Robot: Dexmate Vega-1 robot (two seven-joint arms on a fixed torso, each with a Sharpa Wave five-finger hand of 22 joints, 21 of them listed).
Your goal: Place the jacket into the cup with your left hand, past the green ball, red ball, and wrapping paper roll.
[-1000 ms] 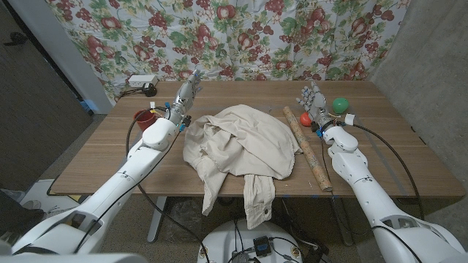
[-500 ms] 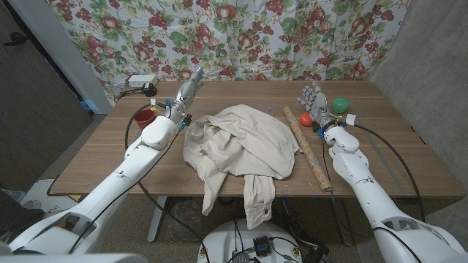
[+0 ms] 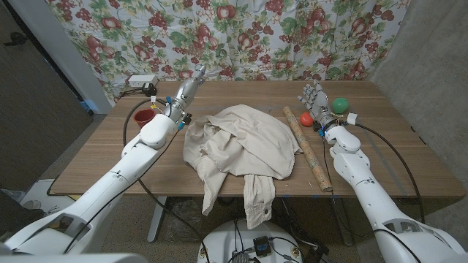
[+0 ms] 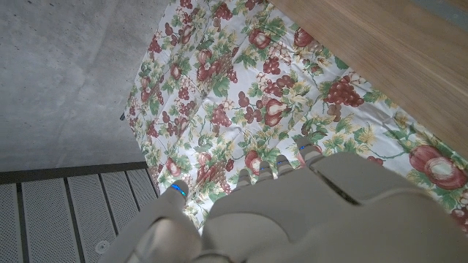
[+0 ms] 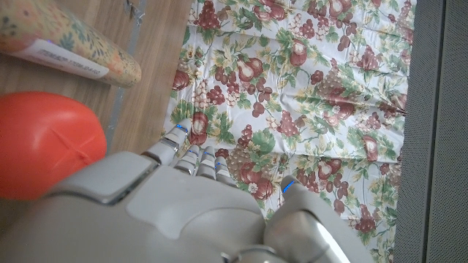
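A crumpled beige jacket (image 3: 241,142) lies mid-table, one sleeve hanging over the front edge. The red cup (image 3: 143,117) stands at the left. My left hand (image 3: 188,88) is raised between the cup and the jacket, fingers stretched toward the back, holding nothing; its fingertips face the floral cloth. On the right lie the wrapping paper roll (image 3: 307,146), the red ball (image 3: 305,118) and the green ball (image 3: 340,105). Beside the red ball stands my right hand (image 3: 314,102), fingers level and apart, holding nothing. The red ball (image 5: 40,142) and roll (image 5: 66,44) show next to that hand (image 5: 183,212).
A floral curtain (image 3: 241,36) hangs behind the table. A white power strip (image 3: 142,80) with cables lies at the back left corner. Bare wood (image 3: 110,157) shows in front of the cup and at the far right (image 3: 387,146).
My left hand has risen slightly and reached a little further toward the back of the table. The jacket, balls, roll and right hand have stayed put.
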